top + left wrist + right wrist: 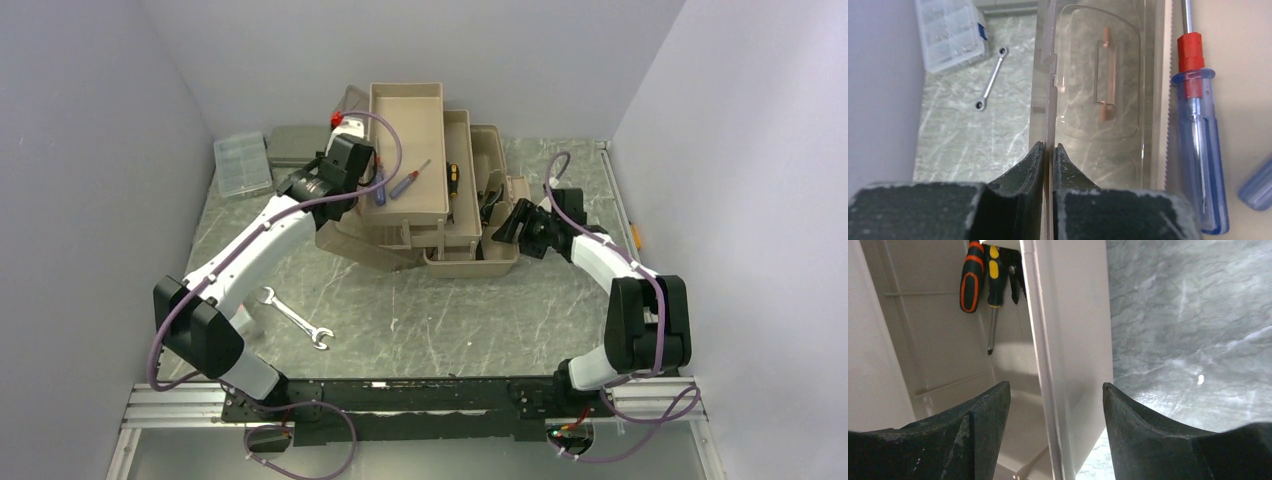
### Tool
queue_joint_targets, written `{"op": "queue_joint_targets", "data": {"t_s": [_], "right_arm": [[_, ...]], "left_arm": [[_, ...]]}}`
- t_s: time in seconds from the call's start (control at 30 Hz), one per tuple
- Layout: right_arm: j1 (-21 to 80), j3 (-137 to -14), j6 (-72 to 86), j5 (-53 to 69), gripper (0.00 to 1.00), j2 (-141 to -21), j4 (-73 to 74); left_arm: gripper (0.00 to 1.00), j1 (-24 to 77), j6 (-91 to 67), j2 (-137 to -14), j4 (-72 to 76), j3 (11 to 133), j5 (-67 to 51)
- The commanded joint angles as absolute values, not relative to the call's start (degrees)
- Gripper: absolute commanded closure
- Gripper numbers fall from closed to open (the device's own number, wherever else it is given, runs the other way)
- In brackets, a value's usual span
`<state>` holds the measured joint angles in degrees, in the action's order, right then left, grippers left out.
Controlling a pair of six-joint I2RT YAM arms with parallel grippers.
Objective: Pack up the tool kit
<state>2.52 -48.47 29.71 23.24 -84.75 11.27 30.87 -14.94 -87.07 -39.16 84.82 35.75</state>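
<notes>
1. The toolbox [470, 262] sits at the back middle of the table [450, 320] with its trays fanned out. The left gripper [1049, 150] is clamped on the thin edge of the lid [1098, 85]. The right gripper [1055, 390] stands spread, one finger either side of the box's right wall [1073, 315], pressing on neither face as far as I can see.
2. Risk: the lid edge is a slim, glossy strip pinched only at the fingertips. Any twist during a swing could let it slide out, and the lid would drop onto the trays.
3. Risk: the blue screwdriver [1198, 150] lies loose in the top tray [1243, 50], just beside the lid. Tilting the trays may roll it (round handle, smooth floor) out of the tray or under the closing lid.
4. Risk: if the right gripper closes off-centre on the wall, it may shove the box sideways instead of steadying it, and so pull against the left grip.
5. Materials:
   - The lid is smoky see-through plastic, with the pink handle [1108, 75] showing through.
   - The box is matte taupe plastic with straight walls.
   - The two screwdrivers [980, 277] inside have black grips, one banded orange and one yellow.
   - The table is veined like marble and looks slick.
   - The finger pads [973, 440] are dark and grainy.
</notes>
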Motion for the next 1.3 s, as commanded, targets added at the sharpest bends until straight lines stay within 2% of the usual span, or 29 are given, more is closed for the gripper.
{"op": "queue_joint_targets", "data": {"t_s": [0.0, 0.17, 0.3, 0.4, 0.53, 0.63, 0.7, 0.77, 0.83, 1.0, 1.13, 1.27], "right_arm": [[5.03, -48.03, 30.44, 23.74, 0.31, -83.74, 8.74], [8.26, -48.51, 31.25, 22.14, 0.32, -84.09, 8.88], [10.07, -48.36, 32.26, 21.28, 0.32, -84.22, 8.36], [10.64, -48.26, 32.76, 20.54, 0.33, -83.92, 8.12], [10.81, -48.25, 33.17, 20.16, 0.33, -83.7, 8.1], [10.77, -47.96, 33.55, 19.79, 0.33, -83.42, 7.88], [10.78, -47.63, 34.0, 20.02, 0.33, -83.16, 7.35], [10.74, -47.4, 34.48, 20.38, 0.33, -83.19, 7.02], [10.77, -47.29, 34.54, 20.58, 0.33, -82.97, 7.14], [10.79, -47.5, 34.05, 19.49, 0.32, -82.04, 8.22], [10.14, -46.69, 34.46, 18.84, 0.31, -81.72, 8.08], [7.18, -43.43, 36.53, 20.02, 0.31, -78.81, 5.36]], "left_arm": [[1.0, 33.83, -7.65, -86.95, -37.43, 90.87, 52.89], [1.0, 40.86, 4.6, -87.77, -28.39, 91.61, 63.17], [1.0, 46.73, 21.57, -88.27, -11.76, 89.11, 68.89], [1.0, 50.42, 40.49, -89.24, 10.55, 84.79, 72.56], [1.0, 54.69, 73.39, -95.62, 48.54, 82.21, 74.78], [1.0, 57.18, 100.38, -105.46, 79.85, 87.07, 74.59], [1.0, 58.61, 117.25, -113.4, 94.1, 93.51, 73.68], [1.0, 59.36, 122.15, -119.06, 95.57, 99.02, 74.81], [1.0, 60.06, 120.18, -120.51, 94.73, 99.34, 75.43], [1.0, 61.23, 109.08, -118.97, 86.58, 97.74, 77.42], [0.95, 62.54, 102.64, -118.12, 80.42, 99.45, 79.06], [0.98, 63.86, 92.24, -117.16, 69.29, 100.17, 79.15]]}}
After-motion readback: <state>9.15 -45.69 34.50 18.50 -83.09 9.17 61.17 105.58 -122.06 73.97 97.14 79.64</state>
